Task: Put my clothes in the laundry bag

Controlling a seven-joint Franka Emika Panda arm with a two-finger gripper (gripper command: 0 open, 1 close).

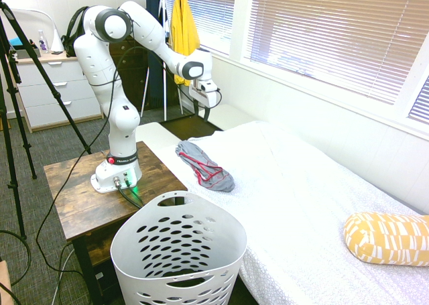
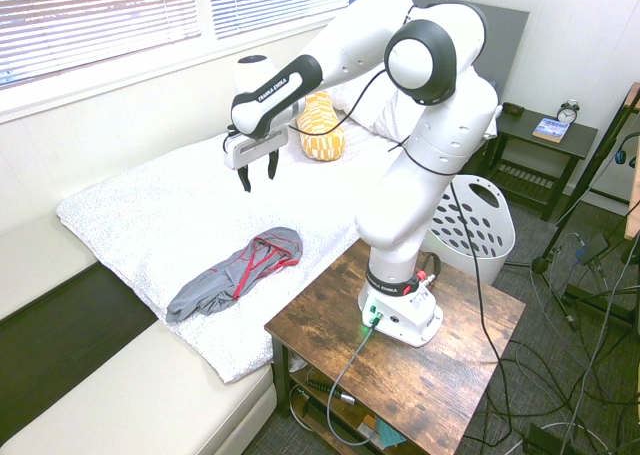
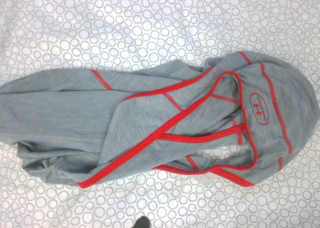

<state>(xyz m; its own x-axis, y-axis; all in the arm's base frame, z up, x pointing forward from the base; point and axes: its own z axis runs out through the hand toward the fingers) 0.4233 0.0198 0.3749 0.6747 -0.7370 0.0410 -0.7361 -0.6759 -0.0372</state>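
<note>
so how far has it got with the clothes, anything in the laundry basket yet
Nothing looks done yet: the grey garment lies crumpled on the bed, and no clothing shows in the white basket. In hand: the open gripper hangs above the bed, pointing down, holding nothing. Left: lower, grasp the garment, carry it over and drop it in.

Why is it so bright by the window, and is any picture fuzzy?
First exterior view: daylight glares through the blinds, washing the bed pale. Second exterior view: the same glow, soft shadows under the grey garment. Wrist view: sharp, the garment's red piping clear.
</note>
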